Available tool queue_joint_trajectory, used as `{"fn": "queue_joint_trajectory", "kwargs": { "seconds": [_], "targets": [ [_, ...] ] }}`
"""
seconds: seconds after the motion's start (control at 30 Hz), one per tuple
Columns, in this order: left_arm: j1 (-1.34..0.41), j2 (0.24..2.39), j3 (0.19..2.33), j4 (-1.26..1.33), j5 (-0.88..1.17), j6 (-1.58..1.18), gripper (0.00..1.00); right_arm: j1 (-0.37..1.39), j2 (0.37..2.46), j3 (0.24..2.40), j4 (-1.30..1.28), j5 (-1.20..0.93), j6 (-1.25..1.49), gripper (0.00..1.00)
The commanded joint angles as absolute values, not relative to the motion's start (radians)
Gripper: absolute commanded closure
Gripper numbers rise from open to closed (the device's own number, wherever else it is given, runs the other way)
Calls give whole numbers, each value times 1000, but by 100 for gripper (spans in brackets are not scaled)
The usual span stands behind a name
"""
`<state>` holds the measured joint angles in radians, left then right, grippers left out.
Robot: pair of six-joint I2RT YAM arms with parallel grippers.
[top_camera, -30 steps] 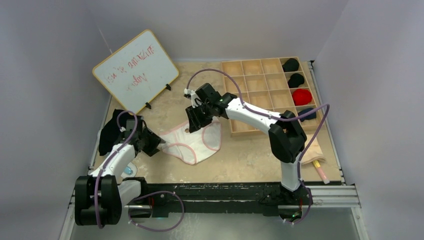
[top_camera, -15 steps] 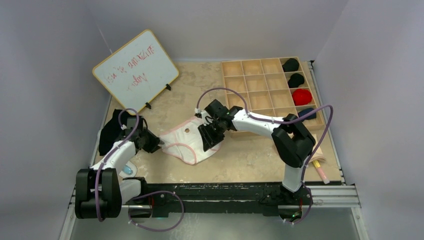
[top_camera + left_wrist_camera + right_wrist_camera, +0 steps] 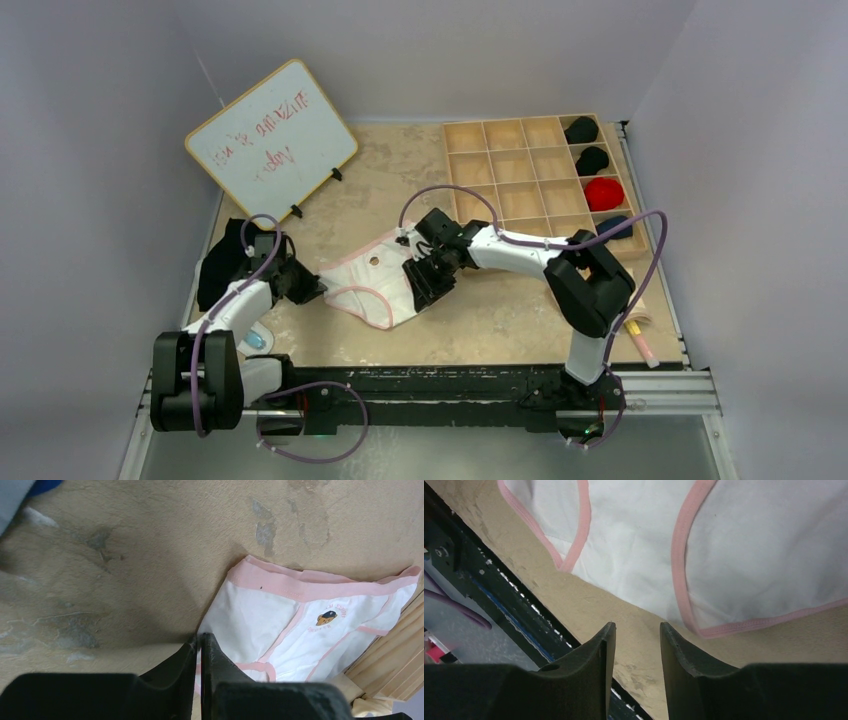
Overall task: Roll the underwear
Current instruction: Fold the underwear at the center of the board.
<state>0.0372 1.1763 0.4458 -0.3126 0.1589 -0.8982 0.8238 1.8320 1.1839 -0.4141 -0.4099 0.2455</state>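
Note:
The underwear (image 3: 375, 282) is white with pink trim and lies spread flat on the table's middle; a bear print shows in the left wrist view (image 3: 310, 625). My left gripper (image 3: 312, 290) is shut on its left edge, the fabric pinched between the closed jaws (image 3: 200, 639). My right gripper (image 3: 428, 290) is open and empty, low over the underwear's right side. In the right wrist view its fingertips (image 3: 636, 627) hang over bare table just past the pink hem of the underwear (image 3: 744, 555).
A wooden compartment tray (image 3: 510, 190) stands at the back right with black and red rolls (image 3: 603, 193) in its right column. A whiteboard (image 3: 270, 140) leans at back left. Black cloth (image 3: 222, 262) lies at the left edge, a pink pen (image 3: 640, 343) at front right.
My right gripper moved forward and right, open and empty. The left gripper closed in place.

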Motion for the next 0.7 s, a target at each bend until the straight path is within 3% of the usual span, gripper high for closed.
{"fn": "queue_joint_trajectory", "kwargs": {
  "seconds": [0.0, 0.3, 0.67],
  "targets": [
    [43, 1188, 462, -282, 179, -851, 98, 826, 1796, 1167, -425, -371, 215, 59],
    [43, 1172, 518, -341, 167, -825, 100, 828, 1868, 1185, -409, -298, 211, 58],
    [42, 1181, 602, -491, 46, -788, 100, 851, 1898, 1183, -374, -438, 249, 61]
  ]
}}
